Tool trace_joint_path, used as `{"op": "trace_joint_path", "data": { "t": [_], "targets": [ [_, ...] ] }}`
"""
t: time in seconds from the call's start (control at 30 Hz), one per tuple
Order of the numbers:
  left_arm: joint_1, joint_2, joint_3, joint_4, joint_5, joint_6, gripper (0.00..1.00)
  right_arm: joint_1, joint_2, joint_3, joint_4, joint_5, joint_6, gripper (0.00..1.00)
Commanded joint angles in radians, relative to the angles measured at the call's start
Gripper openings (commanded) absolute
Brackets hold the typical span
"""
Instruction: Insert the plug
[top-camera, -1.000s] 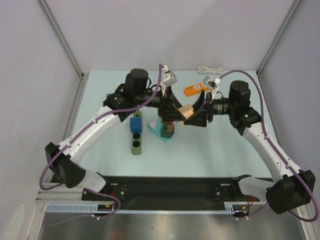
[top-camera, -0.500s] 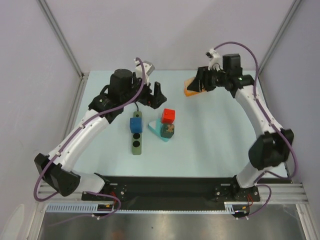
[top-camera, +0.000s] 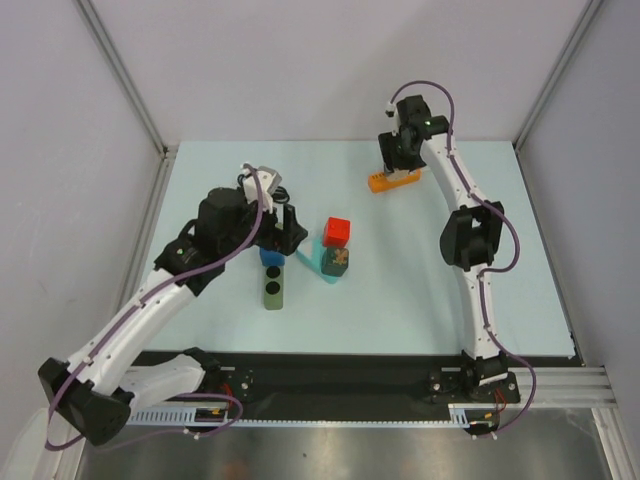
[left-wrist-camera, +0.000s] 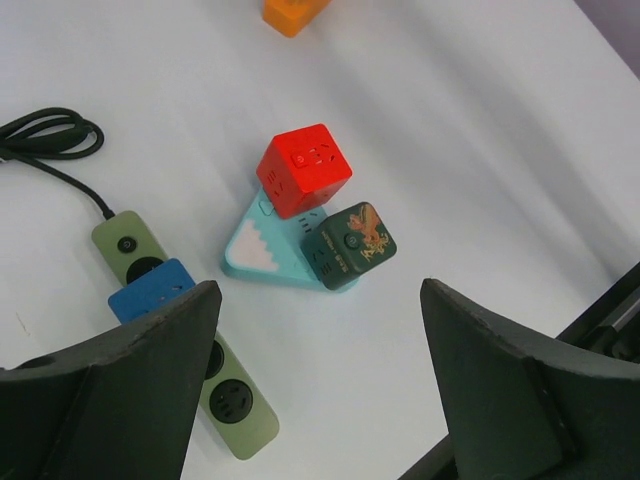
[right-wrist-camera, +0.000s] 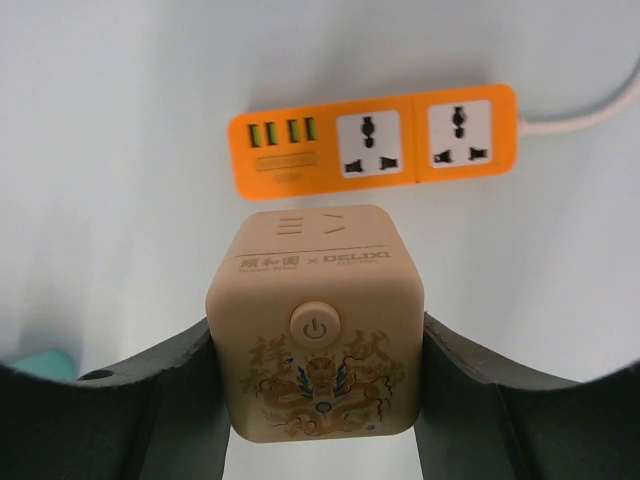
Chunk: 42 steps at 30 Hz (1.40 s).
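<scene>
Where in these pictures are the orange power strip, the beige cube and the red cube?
orange power strip (right-wrist-camera: 373, 142): right wrist view, on its middle socket.
beige cube (right-wrist-camera: 315, 326): right wrist view, on its round button.
red cube (left-wrist-camera: 305, 165): left wrist view, on its top face.

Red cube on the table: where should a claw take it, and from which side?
Probably from straight above, pinching the red cube across its left and right faces as the top view shows them. They look flat, parallel and free, while its near side is crowded by the dark green cube and the teal wedge.
</scene>
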Motion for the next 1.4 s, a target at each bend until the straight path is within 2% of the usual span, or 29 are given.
{"op": "trace_joint_path", "data": {
  "t": [0.0,0.1,0.2,0.27,0.4,0.5,0.53,0.57,0.63,0.7,0.73,0.8,0.9,0.97,1.03,1.1,1.13,1.27,1.37],
  "targets": [
    [-0.001,-0.045,-0.074,0.078,-0.035,-0.005,0.87,-0.024,-0.038,-0.042,0.052,0.073,-0.052,0.00],
    [-0.001,-0.039,-0.114,0.093,-0.046,0.006,0.86,-0.041,-0.070,-0.134,0.135,0.059,-0.048,0.00],
    [-0.002,0.026,-0.062,0.101,-0.060,-0.010,0.84,-0.052,-0.133,-0.242,0.201,0.067,-0.014,0.00],
    [-0.001,0.095,0.044,0.115,-0.080,0.003,0.85,-0.055,-0.215,-0.334,0.253,0.062,0.000,0.00],
    [0.001,0.400,0.353,0.098,-0.086,0.043,0.83,-0.069,-0.301,-0.449,0.396,-0.010,0.000,0.00],
    [0.012,0.530,0.505,0.170,-0.069,0.012,0.75,-0.104,-0.335,-0.594,0.627,-0.024,0.082,0.00],
    [0.013,0.603,0.536,0.196,-0.087,-0.002,0.64,-0.116,-0.360,-0.646,0.699,-0.033,0.112,0.00],
    [0.019,0.648,0.572,0.226,-0.115,-0.019,0.60,-0.127,-0.370,-0.724,0.834,-0.045,0.133,0.00],
    [0.024,0.758,0.680,0.233,-0.104,-0.054,0.53,-0.165,-0.378,-0.779,1.000,-0.080,0.192,0.00],
    [0.027,0.803,0.746,0.227,-0.072,-0.068,0.51,-0.190,-0.328,-0.742,1.028,-0.103,0.215,0.00],
    [0.027,0.820,0.754,0.231,-0.060,-0.069,0.51,-0.216,-0.308,-0.730,1.031,-0.170,0.241,0.00],
    [0.027,0.858,0.756,0.253,-0.049,-0.065,0.52,-0.239,-0.245,-0.708,1.158,-0.235,0.276,0.00],
    [0.033,0.893,0.756,0.283,-0.075,-0.059,0.54,-0.252,-0.127,-0.588,1.140,-0.293,0.301,0.00],
    [0.053,0.956,0.794,0.314,-0.039,-0.107,0.52,-0.282,-0.066,-0.558,1.149,-0.312,0.348,0.00],
    [0.067,1.002,0.828,0.337,0.001,-0.144,0.41,-0.290,-0.030,-0.520,1.169,-0.342,0.376,0.00],
    [0.073,1.050,0.859,0.345,0.038,-0.163,0.36,-0.291,0.028,-0.463,1.143,-0.346,0.364,0.00],
    [0.075,1.058,0.859,0.354,0.046,-0.160,0.34,-0.293,0.050,-0.384,1.084,-0.347,0.359,0.00],
    [0.075,1.078,0.840,0.362,0.029,-0.145,0.35,-0.293,0.146,-0.241,0.877,-0.340,0.305,0.00],
    [0.075,1.091,0.840,0.365,0.025,-0.151,0.37,-0.287,0.136,-0.253,0.749,-0.314,0.267,0.00]
  ]
}}
